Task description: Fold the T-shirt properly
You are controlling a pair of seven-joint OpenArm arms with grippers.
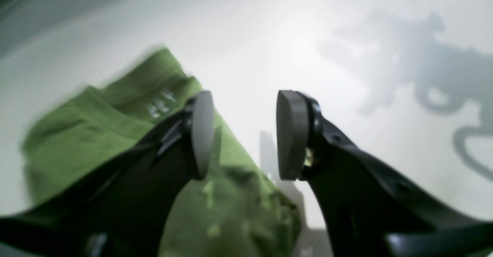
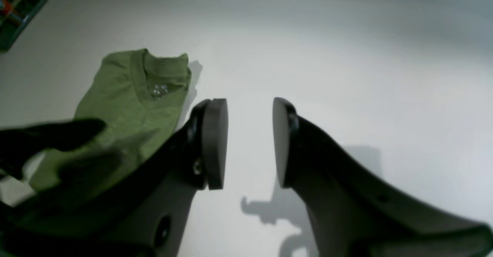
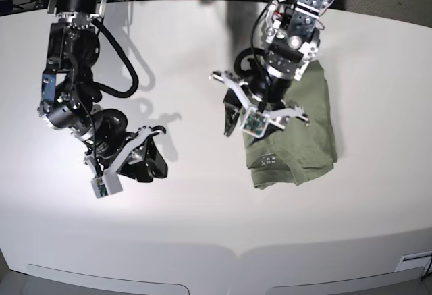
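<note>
Folded T-shirt (image 3: 300,136) at 3 o'clock on the white table (image 3: 202,221), lying flat as a compact rectangle, collar end toward the near edge, small white neck label (image 3: 268,161) showing. Wrinkled green cloth, touched by neither gripper.

Left gripper (image 3: 260,109) hovering over the shirt's 9 o'clock edge, arm reaching down from 12 o'clock across the garment, jaws partly open, holding nothing. In left wrist view, same gripper (image 1: 245,133) with pads clearly apart, bare table between them, shirt (image 1: 115,133) blurred at 9 o'clock under the left finger (image 1: 202,133).

Right gripper (image 3: 128,163) well apart from the shirt, at 9 o'clock over the table, arm bent down from the 11 o'clock corner, well above the surface. In right wrist view, right gripper (image 2: 250,141) moderately parted, nothing held, only table between pads; shirt (image 2: 127,106) at 10 o'clock with collar up, dark blurred part of the other arm (image 2: 50,137) crossing its lower half.
</note>
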